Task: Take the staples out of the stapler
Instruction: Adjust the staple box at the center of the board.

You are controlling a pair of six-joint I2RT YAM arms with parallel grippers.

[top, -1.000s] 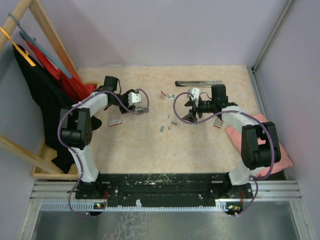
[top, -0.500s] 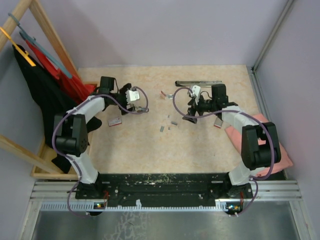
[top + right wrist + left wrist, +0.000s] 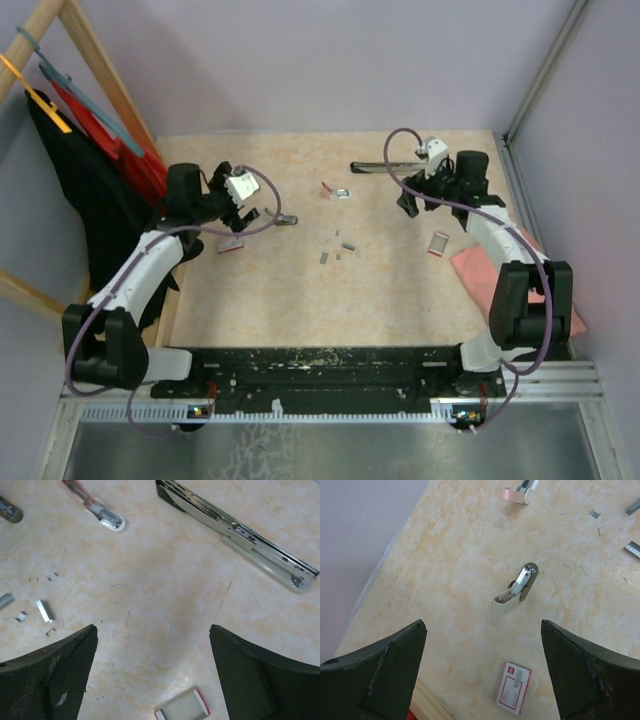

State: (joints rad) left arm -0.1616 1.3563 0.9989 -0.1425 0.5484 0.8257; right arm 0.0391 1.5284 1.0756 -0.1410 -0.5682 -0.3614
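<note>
The tan table point(image 3: 300, 300) lies under me, and along its far edge runs the long silver stapler point(image 3: 240, 530). Both my claws hang spread wide with nothing in them. My left claw point(image 3: 485, 675) is over a red-and-white box point(image 3: 514, 687) whose print is too small to read; a second box point(image 3: 182, 710) lies near my right claw point(image 3: 150, 675). The grey mini stapler point(image 3: 517, 585) and the pink mini stapler point(image 3: 102, 515) lie well apart. The staples point(image 3: 44, 610) lie loose mid-table, between my claws

Staples point(image 3: 338, 249) central, left box point(image 3: 230, 243), right box point(image 3: 437, 244)
</note>
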